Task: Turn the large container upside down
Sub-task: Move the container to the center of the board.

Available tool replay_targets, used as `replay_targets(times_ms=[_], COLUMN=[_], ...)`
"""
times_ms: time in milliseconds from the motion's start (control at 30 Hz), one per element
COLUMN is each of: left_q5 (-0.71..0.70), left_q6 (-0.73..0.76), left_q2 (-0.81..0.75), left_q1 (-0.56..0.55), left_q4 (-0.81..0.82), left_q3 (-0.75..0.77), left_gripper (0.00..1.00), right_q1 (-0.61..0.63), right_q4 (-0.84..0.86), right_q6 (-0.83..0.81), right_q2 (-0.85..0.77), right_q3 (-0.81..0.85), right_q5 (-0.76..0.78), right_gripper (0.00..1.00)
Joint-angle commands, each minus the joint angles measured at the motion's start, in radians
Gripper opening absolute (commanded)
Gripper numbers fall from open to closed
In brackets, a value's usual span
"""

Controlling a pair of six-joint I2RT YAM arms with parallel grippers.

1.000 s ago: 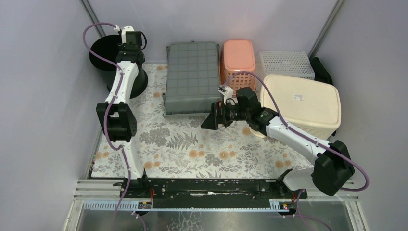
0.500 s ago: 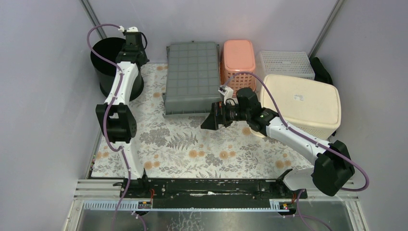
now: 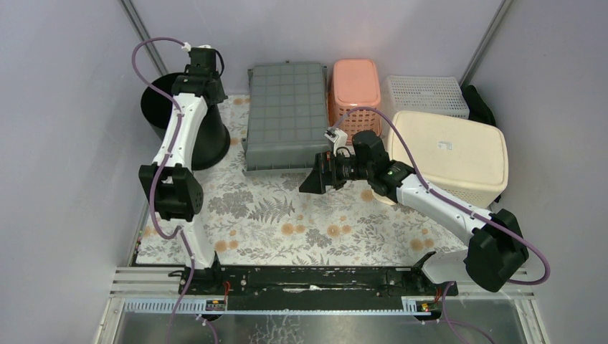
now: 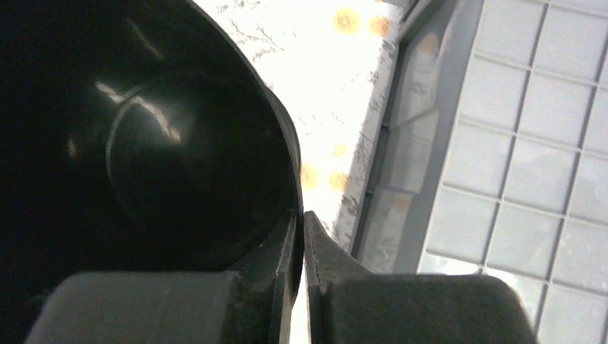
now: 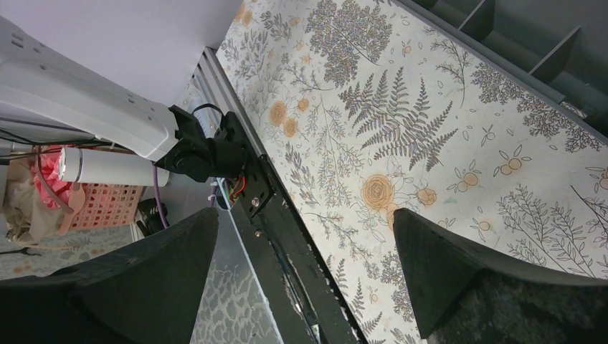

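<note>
Mat (image 3: 287, 215); L gripper (image 4: 302, 236) prob. on tub rim (image 4: 285, 154)

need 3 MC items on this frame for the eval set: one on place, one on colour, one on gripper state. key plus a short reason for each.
1. Where is the black bucket?
A) at the far left of the scene
B) between the two arm bases
C) on top of the cream tub

2. What colour is the basket just right of the grey crate?
A) green
B) blue
C) pink

3. What is the state of the right gripper?
A) shut on a cloth
B) open, holding nothing
C) shut on a bottle

Key:
1 A: the top view shows it at the far left, with the left gripper pinched on its rim.
2 C: the pink basket sits beside the crate's right side.
3 B: the right wrist view shows its fingers spread wide, with only the floral mat between them.
</note>
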Motion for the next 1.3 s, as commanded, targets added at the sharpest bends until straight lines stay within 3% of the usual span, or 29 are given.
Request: replay_targets(times_ms=[0, 133, 333, 800, 933, 967, 1000, 1033, 1267], left_q5=[0.065, 0.060, 0.055, 0.087, 0.107, 0.105, 0.110, 0.114, 0.124], left_q6=[-0.056, -0.048, -0.060, -0.059, -0.081, -0.090, -0.096, -0.106, -0.190], left_q2=[-0.042, -0.051, -0.105, -0.393, -0.455, -0.472, -0.491, -0.507, -0.667], left_q1=[-0.025, -0.049, -0.118, -0.139, -0.139, -0.138, -0.139, -0.139, -0.173], left_q4=[-0.157, -0.194, -0.182, -0.138, -0.103, -0.088, -0.073, -0.069, -0.047], left_q3=[0.011, 0.027, -0.085, -0.372, -0.431, -0.450, -0.467, -0.478, -0.591], left_gripper=[0.00, 0.00, 0.03, 0.24, 0.42, 0.52, 0.92, 0.99, 1.00], right_q1=[-0.001, -0.001, -0.001, 0.000, 0.000, 0.000, -0.001, 0.000, 0.000], right_q4=[0.034, 0.035, 0.031, -0.026, -0.085, -0.105, -0.126, -0.144, -0.269], right_q6=[0.009, 0.012, 0.011, -0.027, -0.071, -0.082, -0.096, -0.109, -0.127], right_q2=[-0.019, -0.016, -0.026, -0.013, -0.013, -0.016, -0.019, -0.022, -0.070], right_q3=[0.022, 0.028, 0.015, 0.003, 0.028, 0.036, 0.043, 0.050, 0.106], right_q5=[-0.028, -0.032, -0.036, -0.020, 0.007, 0.020, 0.033, 0.046, 0.253], right_gripper=[1.00, 1.00, 1.00, 1.00, 0.99, 0.99, 0.99, 0.99, 0.99])
